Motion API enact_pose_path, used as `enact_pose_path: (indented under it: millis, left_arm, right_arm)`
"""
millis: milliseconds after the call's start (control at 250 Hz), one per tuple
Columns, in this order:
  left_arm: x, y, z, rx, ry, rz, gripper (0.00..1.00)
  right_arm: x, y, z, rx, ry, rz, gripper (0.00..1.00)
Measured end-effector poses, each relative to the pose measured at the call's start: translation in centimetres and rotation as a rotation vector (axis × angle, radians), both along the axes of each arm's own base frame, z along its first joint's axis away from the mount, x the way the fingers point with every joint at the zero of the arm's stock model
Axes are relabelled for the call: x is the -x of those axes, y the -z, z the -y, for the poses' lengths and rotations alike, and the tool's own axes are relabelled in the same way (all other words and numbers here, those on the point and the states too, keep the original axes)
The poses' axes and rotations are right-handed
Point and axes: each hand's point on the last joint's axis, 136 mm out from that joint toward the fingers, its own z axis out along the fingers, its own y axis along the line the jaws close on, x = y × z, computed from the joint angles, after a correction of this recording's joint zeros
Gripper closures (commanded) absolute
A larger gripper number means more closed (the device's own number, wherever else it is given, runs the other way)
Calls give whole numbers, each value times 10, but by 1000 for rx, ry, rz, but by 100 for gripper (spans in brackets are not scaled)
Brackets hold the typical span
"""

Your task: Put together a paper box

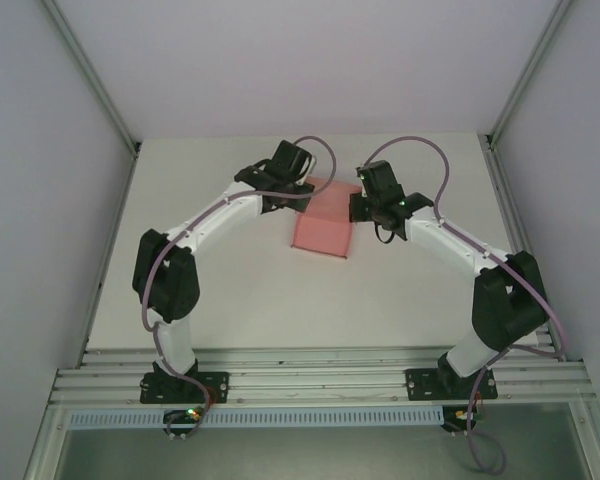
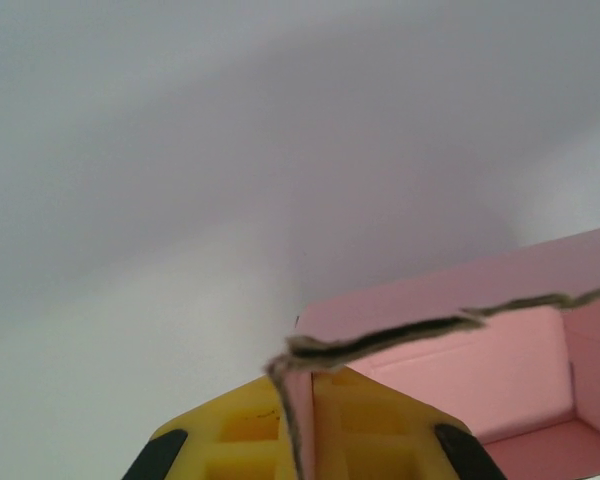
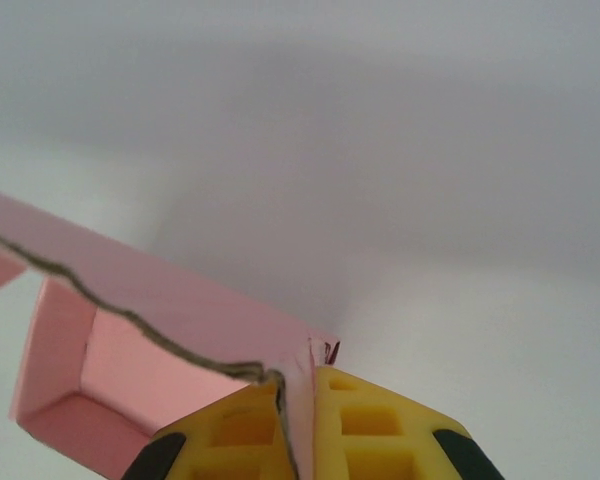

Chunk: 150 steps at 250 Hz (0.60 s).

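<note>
The pink paper box [image 1: 325, 222] stands partly folded in the middle of the table, between the two arms. My left gripper [image 1: 292, 192] holds its far-left corner, and in the left wrist view the yellow fingers [image 2: 242, 430] are shut on a thin pink wall [image 2: 302, 425], with the box's open inside [image 2: 500, 370] to the right. My right gripper [image 1: 365, 207] is at the box's right side. In the right wrist view the yellow fingers [image 3: 380, 430] pinch the pink card edge [image 3: 300, 400], and the hollow of the box [image 3: 90, 380] opens to the left.
The white table [image 1: 280, 300] runs to grey walls on the left, right and back. An aluminium rail [image 1: 320, 380] carries both arm bases at the near edge. Purple cables [image 1: 435, 165] loop over each forearm.
</note>
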Motion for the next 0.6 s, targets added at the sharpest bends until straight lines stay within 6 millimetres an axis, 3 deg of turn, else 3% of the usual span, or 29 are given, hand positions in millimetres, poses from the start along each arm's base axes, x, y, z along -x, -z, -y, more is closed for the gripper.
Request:
enact_pose_path:
  millis: [324, 599]
  left_arm:
    - [-19, -11, 6, 116, -151, 59, 100]
    - [-40, 28, 15, 70, -174, 48, 100]
  right_arm:
    - [-27, -11, 2, -141, 202, 101, 100]
    - [-40, 17, 7, -83, 240, 110, 100]
